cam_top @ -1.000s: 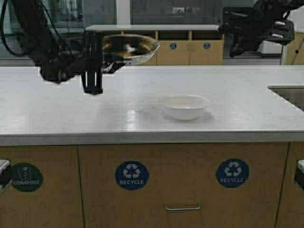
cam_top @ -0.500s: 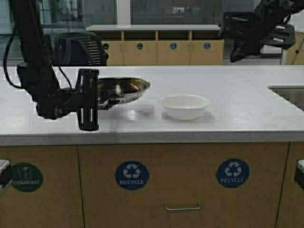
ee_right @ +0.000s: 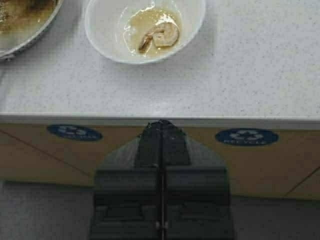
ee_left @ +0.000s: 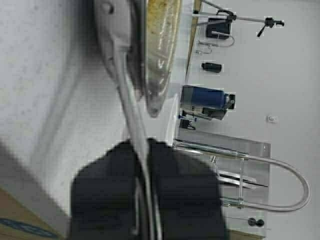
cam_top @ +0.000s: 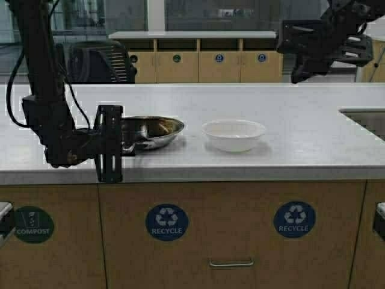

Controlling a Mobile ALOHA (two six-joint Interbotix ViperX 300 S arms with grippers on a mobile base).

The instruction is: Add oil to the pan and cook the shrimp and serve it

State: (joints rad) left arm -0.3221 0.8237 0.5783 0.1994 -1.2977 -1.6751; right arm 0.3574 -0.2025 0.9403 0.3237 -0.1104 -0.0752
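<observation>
Steel gleams near the counter's front edge, where the small round shallow pan with its browned, shiny inside rests on the pale speckled countertop. The left gripper is clamped on the pan's long thin handle, its black fingers pinching it from both sides. Just beside the pan, toward the counter's right end, sits a round white bowl holding pale curled shrimp in a little yellowish oil. The right gripper, fingers pressed together and holding nothing, hangs high above the counter's far right side.
</observation>
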